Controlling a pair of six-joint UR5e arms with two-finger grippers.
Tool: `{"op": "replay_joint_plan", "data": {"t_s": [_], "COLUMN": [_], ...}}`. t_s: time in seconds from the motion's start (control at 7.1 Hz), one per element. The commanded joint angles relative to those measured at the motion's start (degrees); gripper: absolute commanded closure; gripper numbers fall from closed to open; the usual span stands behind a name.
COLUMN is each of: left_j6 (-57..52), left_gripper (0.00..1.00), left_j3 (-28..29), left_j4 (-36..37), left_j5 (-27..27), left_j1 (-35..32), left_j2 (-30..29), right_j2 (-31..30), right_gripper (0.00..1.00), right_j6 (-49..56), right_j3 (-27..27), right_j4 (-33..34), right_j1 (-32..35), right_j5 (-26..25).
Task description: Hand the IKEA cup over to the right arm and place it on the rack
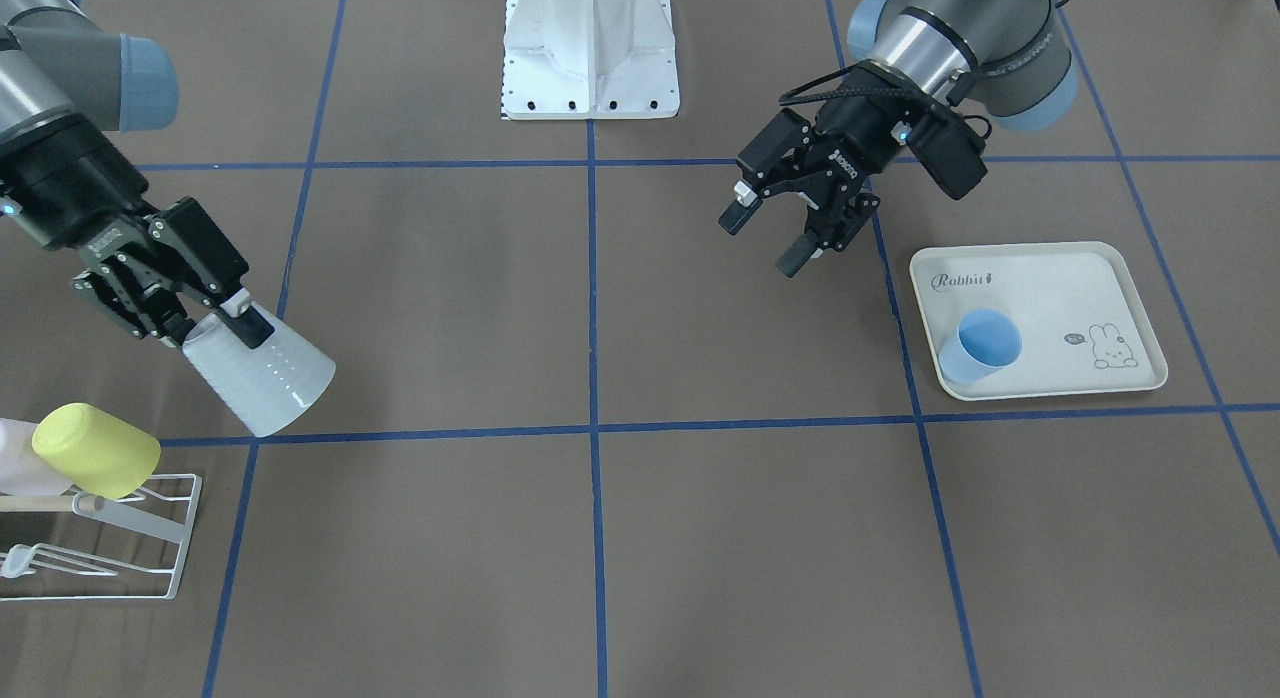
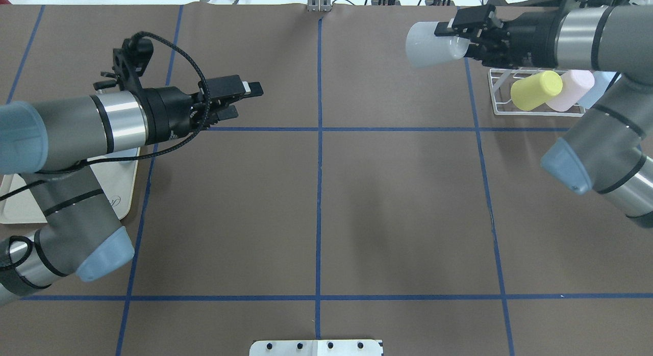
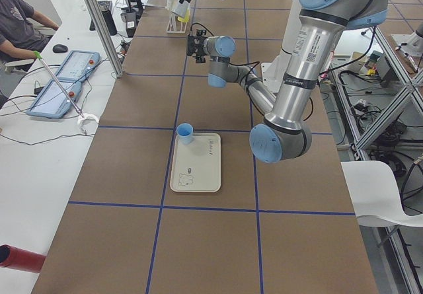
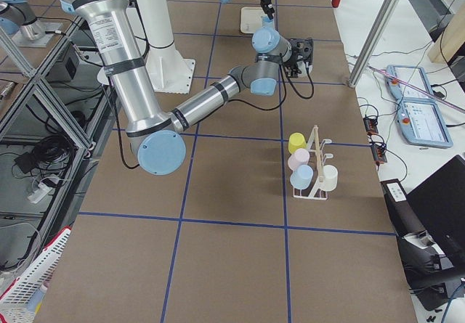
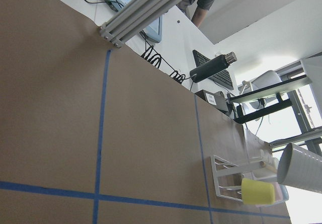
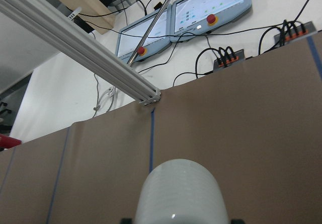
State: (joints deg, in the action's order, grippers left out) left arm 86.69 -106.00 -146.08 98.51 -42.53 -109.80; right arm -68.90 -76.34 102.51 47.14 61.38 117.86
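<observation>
A white ribbed cup (image 1: 262,376) is held in my right gripper (image 1: 215,328), which is shut on its base end, with the cup tilted and its mouth pointing away from the wrist. It hangs in the air just beside the white wire rack (image 1: 150,538). In the overhead view the cup (image 2: 432,44) and right gripper (image 2: 457,39) are at the rack's (image 2: 497,91) far left corner. The cup fills the bottom of the right wrist view (image 6: 181,194). My left gripper (image 1: 765,238) is open and empty above the table, also seen overhead (image 2: 245,98).
The rack holds a yellow cup (image 2: 535,90) and a pink cup (image 2: 576,88). A cream rabbit-printed tray (image 1: 1080,278) holds a blue cup (image 1: 982,345) standing upright, close to my left arm. The robot's white base (image 1: 590,53) stands at the back.
</observation>
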Motion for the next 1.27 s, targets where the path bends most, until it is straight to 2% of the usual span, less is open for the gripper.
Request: {"op": "replay_joint_plan", "data": {"t_s": [0.0, 0.14, 0.28, 0.42, 0.56, 0.84, 0.99, 1.13], "left_j6": [-7.54, -11.42, -15.63, -18.64, -23.62, -33.74, -34.39, -34.4], "left_gripper": [0.0, 0.0, 0.0, 0.0, 0.0, 0.0, 0.0, 0.0], "left_j3": [-0.17, -0.78, -0.79, -0.79, -0.79, -0.79, -0.79, -0.79], "left_j4": [6.54, 10.68, 14.29, 17.64, 21.15, 24.6, 24.7, 24.7], "left_j5": [5.51, 9.73, 13.77, 17.21, 20.03, 24.0, 25.92, 26.55], "left_j1": [-6.56, -10.51, -14.12, -17.55, -20.54, -24.86, -26.18, -26.81], "left_j2": [1.52, 1.6, 1.78, 1.87, 2.65, 5.8, 6.26, 6.35], "right_j2": [4.1, 5.95, 8.92, 12.7, 14.13, 18.77, 19.93, 21.25], "right_gripper": [0.82, 0.82, 0.82, 0.82, 0.87, 0.87, 0.87, 0.87], "right_j6": [16.5, 25.54, 32.67, 37.62, 39.58, 46.68, 52.38, 57.74], "right_j3": [-0.29, -0.38, -0.9, -3.69, -8.42, -22.37, -28.79, -33.9], "right_j4": [17.46, 25.72, 35.55, 42.61, 43.72, 43.73, 43.56, 43.3], "right_j1": [6.53, 9.43, 10.51, 11.56, 12.44, 15.6, 17.53, 19.03], "right_j5": [4.01, 6.3, 6.15, 6.15, 7.54, 12.45, 15.0, 15.2]}}
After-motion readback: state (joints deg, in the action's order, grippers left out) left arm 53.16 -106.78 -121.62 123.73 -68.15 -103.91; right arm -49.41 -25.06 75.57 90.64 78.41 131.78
